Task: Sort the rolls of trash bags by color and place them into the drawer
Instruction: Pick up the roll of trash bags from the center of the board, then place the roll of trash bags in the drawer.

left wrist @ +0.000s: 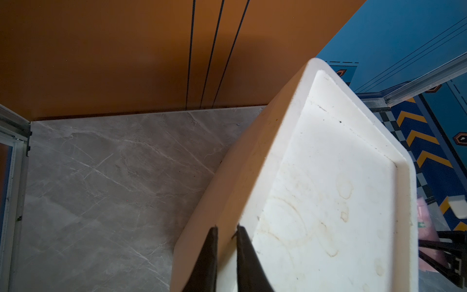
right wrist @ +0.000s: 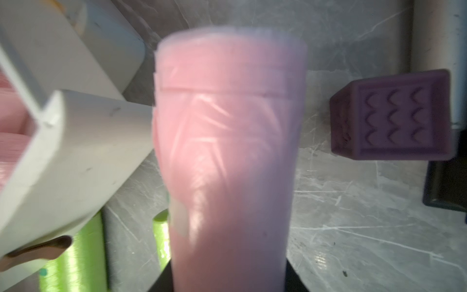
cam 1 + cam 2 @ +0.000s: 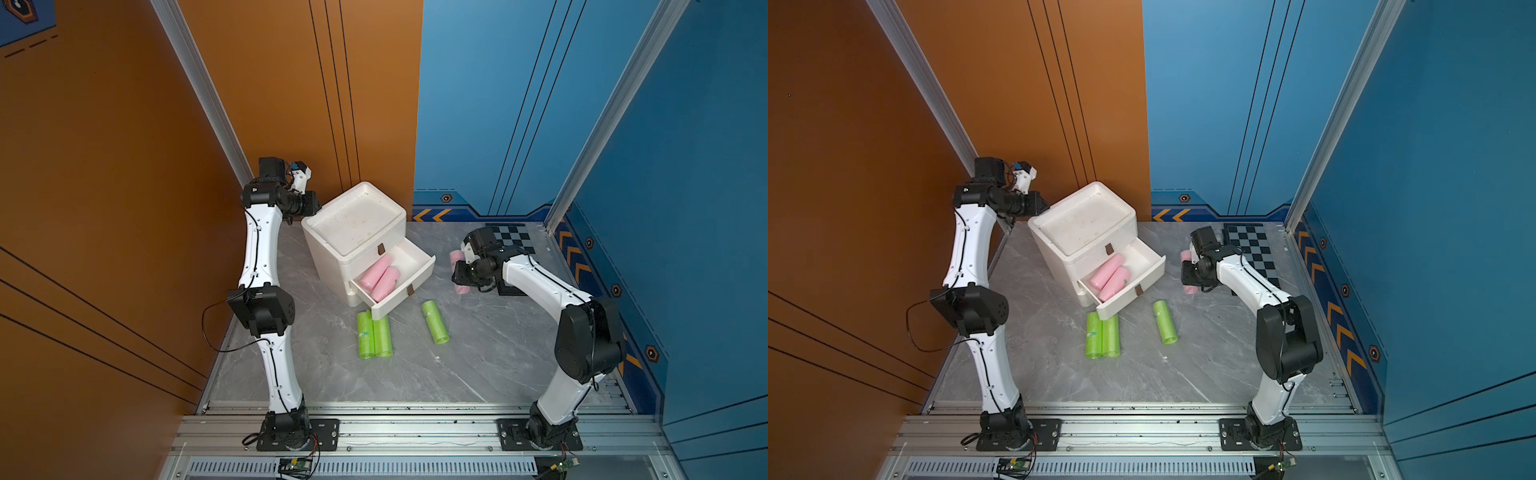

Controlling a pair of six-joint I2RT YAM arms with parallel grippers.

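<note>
A white two-drawer cabinet [image 3: 353, 220] stands at the back of the table, its lower drawer [image 3: 417, 276] pulled open. Two pink rolls [image 3: 375, 272] [image 3: 387, 284] lie side by side in the drawer. Right of the drawer, my right gripper [image 3: 461, 274] is shut on a third pink roll [image 2: 227, 139], whose ends stick out on both sides of the jaws. Three green rolls lie on the table in front of the drawer: two together [image 3: 365, 334] [image 3: 382, 336] and one apart [image 3: 435, 322]. My left gripper [image 1: 226, 228] hangs empty over the cabinet's rim at its back left corner.
A small purple cube [image 2: 394, 116] sits on the table just right of the held roll. A black checkerboard mat [image 3: 513, 239] lies at the back right. Orange and blue walls close off the back and sides.
</note>
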